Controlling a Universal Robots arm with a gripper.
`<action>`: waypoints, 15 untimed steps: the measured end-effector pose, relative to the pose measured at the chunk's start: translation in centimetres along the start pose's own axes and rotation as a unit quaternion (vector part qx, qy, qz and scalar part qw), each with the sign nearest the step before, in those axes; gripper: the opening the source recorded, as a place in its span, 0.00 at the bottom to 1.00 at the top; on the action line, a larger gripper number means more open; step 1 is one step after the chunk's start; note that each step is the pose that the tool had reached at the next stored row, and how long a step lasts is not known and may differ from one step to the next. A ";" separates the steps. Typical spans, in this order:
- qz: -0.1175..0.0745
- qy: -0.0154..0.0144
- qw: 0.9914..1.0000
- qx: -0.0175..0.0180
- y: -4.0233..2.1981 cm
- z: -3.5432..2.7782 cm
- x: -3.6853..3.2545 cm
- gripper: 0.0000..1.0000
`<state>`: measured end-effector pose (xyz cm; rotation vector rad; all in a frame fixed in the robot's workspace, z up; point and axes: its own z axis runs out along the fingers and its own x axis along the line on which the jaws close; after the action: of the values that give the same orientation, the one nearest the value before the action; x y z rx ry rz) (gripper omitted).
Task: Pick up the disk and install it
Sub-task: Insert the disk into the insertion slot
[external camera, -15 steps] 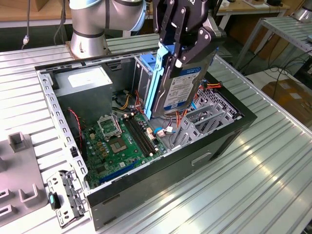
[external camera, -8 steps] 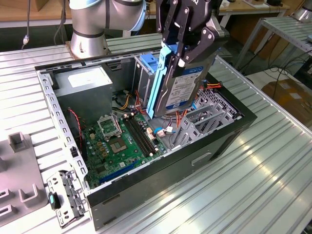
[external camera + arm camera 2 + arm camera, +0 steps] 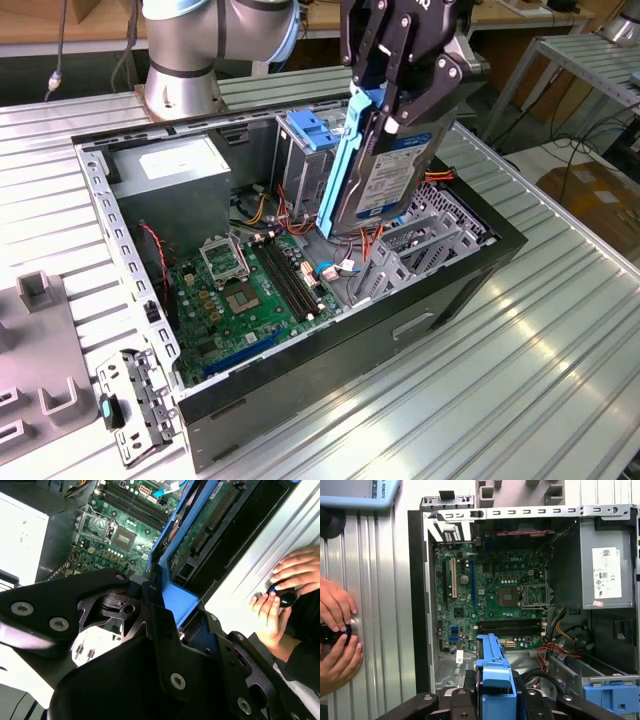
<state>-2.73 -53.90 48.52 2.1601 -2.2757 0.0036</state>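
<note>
My gripper (image 3: 397,105) is shut on the disk (image 3: 392,170), a dark hard drive with a white-and-blue label and blue side rails. It hangs on edge, tilted, above the open computer case (image 3: 470,285), over the grey drive cage (image 3: 415,250) at the exterior view's right. In the second wrist view the disk (image 3: 206,527) shows its green circuit-board side, and the black fingers (image 3: 167,645) clamp its blue rail. In the first wrist view the disk's blue rail (image 3: 493,672) sits between the black gripper parts, with the case interior beyond.
Inside the case lie the green motherboard (image 3: 245,290), a grey power supply box (image 3: 175,180), loose cables and a light-blue latch piece (image 3: 310,128). A person's hands (image 3: 337,640) hold a small device on the ribbed table beside the case. A loose metal bracket (image 3: 135,405) lies in front of the case.
</note>
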 end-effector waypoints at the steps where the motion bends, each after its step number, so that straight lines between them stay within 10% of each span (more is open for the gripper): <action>1: 0.000 0.000 1.000 0.000 -0.43 0.01 -0.02 0.37; 7: 0.000 0.000 1.000 0.000 -2.32 0.10 -0.12 0.37; 15: 0.000 0.001 1.000 0.000 -2.57 0.10 -0.14 0.37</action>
<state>-0.15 -53.89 48.41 2.1596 -2.2752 0.0047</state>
